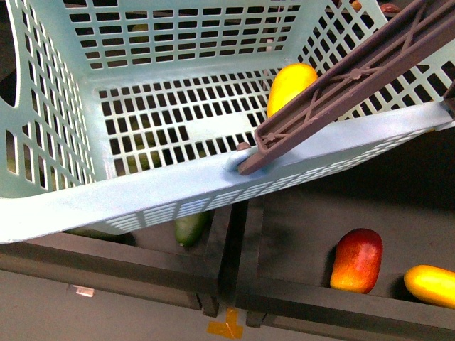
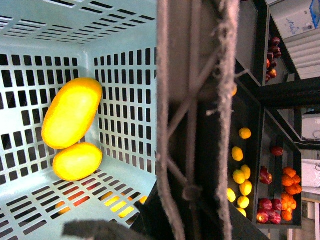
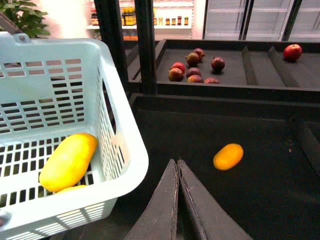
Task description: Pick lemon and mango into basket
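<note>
Two fingers of my right claw (image 3: 176,165) are pressed together with nothing between them, hanging over the dark tray (image 3: 260,190) just beside the basket (image 3: 131,165). I cannot make out my left claw, nor tell whether it grips the handle (image 2: 192,100) that fills its camera.

Both fruits already lie inside, so I judge the picking done and the step in hand is clearing away. Next I would lift the right arm off without knocking the rim and keep the basket level. I leave the orange-yellow fruit (image 3: 228,156) on the tray alone.

On the slotted floor the mango (image 2: 71,113) lies on its side, long axis slanting toward a side wall. Touching its lower end is the lemon (image 2: 77,161), its axis angled across the mango's.
</note>
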Controlling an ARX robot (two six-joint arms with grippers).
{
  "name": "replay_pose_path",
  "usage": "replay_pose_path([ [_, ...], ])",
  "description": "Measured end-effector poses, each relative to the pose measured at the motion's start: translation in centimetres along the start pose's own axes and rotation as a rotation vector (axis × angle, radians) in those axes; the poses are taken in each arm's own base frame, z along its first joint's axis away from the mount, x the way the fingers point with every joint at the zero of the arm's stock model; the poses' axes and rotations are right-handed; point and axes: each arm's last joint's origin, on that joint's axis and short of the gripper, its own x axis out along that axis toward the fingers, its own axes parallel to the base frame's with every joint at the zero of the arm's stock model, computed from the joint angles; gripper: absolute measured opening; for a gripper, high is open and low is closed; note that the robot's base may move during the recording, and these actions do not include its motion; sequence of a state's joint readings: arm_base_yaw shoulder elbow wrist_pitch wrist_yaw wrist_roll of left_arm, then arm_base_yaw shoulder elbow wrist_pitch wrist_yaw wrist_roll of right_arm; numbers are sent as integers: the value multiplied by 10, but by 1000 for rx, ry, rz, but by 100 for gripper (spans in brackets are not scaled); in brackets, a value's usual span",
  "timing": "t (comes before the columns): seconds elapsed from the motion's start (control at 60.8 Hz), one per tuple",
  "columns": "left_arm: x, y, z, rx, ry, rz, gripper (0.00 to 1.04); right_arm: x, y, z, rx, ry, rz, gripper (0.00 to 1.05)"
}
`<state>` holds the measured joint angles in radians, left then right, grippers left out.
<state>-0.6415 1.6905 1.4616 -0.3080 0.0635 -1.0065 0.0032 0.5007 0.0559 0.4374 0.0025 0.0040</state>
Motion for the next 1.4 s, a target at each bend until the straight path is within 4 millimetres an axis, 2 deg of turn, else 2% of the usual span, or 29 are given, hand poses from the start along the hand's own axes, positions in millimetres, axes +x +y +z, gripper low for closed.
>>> replay_pose_path([
  [0.23, 0, 0, 0, 0, 0, 0, 5, -8, 0, -7, 0, -15, 0, 2],
  [0.954, 0, 0, 0, 0, 0, 0, 5, -24, 0, -6, 0, -25, 0, 2],
  [1.069, 0, 0, 0, -1, 1, -1, 5, -34, 0, -10, -1, -14, 2, 2],
  [1.332, 0, 0, 0, -1, -1, 1, 5, -35, 0, -9, -1, -19, 1, 2],
  [1.397, 0, 0, 0, 1, -1, 1, 5, -35, 0, -9, -1, -19, 1, 13],
])
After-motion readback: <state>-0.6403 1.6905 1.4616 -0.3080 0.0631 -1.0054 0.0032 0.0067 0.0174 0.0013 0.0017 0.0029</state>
